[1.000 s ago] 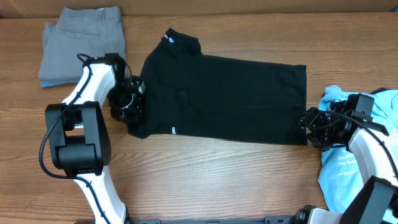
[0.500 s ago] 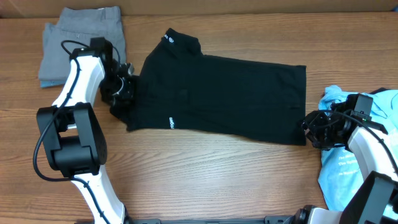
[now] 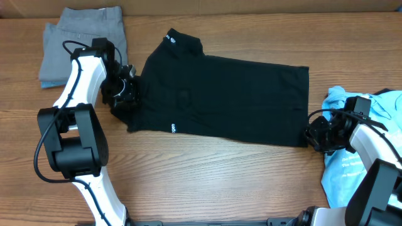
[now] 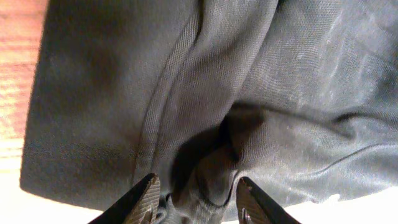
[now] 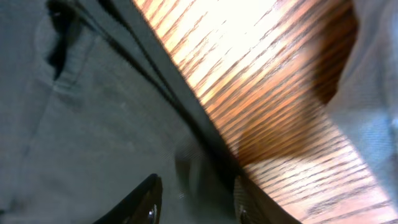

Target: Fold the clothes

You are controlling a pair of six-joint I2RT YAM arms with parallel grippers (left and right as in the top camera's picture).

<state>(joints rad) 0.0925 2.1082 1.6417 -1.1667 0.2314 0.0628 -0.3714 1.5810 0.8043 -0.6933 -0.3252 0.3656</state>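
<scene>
A brown wood-grain table (image 3: 207, 169) fills the overhead view, and little of the room shows beyond a pale strip along its far edge. The black shirt (image 3: 232, 100) lies flat across the middle with its collar towards the left. A folded gray garment (image 3: 81, 41) sits well off the shirt's collar end, and a light blue tee (image 3: 342, 172) is crumpled just past the shirt's hem end. A second ago the left arm was lower along the shirt's sleeve side. It has since swung towards the far edge, and that sleeve edge now lies drawn in, with the small white logo shifted a little. The right arm has crept closer to the hem corner. The left gripper (image 3: 125, 94) sits at the shirt's sleeve edge. In its wrist view the fingertips (image 4: 146, 196) stand apart, with a bunched fold of black cloth between them, unpinched. The right gripper (image 3: 317, 133) is at the shirt's near hem corner, jaws also parted, and the seamed hem runs between its fingertips (image 5: 149, 199) over bare wood.
</scene>
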